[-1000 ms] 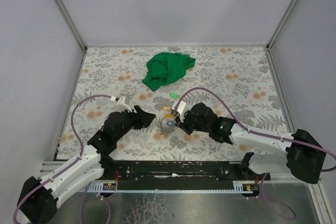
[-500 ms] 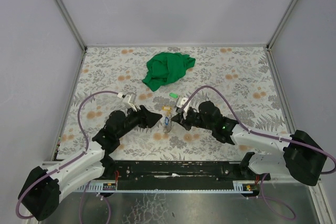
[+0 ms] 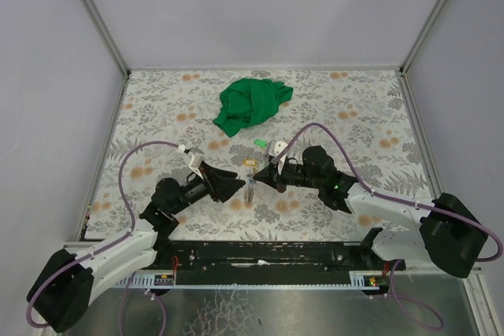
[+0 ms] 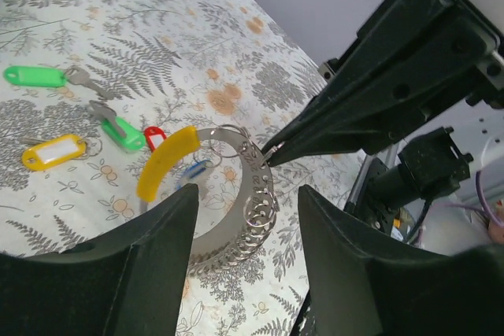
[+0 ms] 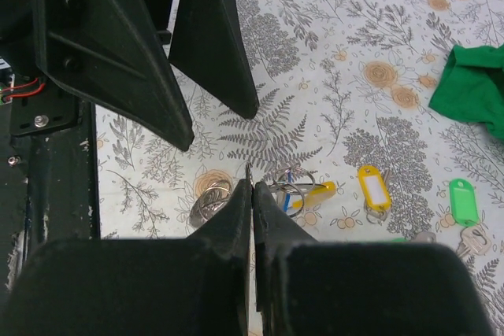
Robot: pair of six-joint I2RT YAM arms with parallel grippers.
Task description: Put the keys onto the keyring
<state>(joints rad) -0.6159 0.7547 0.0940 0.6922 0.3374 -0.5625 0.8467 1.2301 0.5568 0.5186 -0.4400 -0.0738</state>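
The black wedge-shaped left fingers (image 4: 102,273) were spread wide and gripped nothing. They sat just left of the keyring, apparently not touching it. The keyring (image 4: 253,175), a thin silvery wire loop carrying a curved yellow plastic tag (image 4: 165,161) and a run of small metal rings, stood upright between the two arms above the grey floral surface (image 3: 354,116). Just right of it, the black right fingers (image 5: 220,273) were clenched together, pinching the loop's rim at their tips.

The step in hand looked like passing the loop from the right fingers to the left. Next, the free left fingers would probably need to close on the keyring and the right fingers let it go, which calls for fine alignment.

Behind the keyring lay a green-tagged metal key (image 4: 35,76), a yellow-tagged key (image 4: 53,151), a second green-tagged key (image 4: 122,133) and a red-tagged key (image 4: 155,137), all loose. A blue tag (image 4: 194,169) lay right by the loop; whether it was already threaded could not be told. Far behind the keyring lay a crumpled green cloth (image 3: 250,104), well out of the way. The right fingers crowded the loop's right side.
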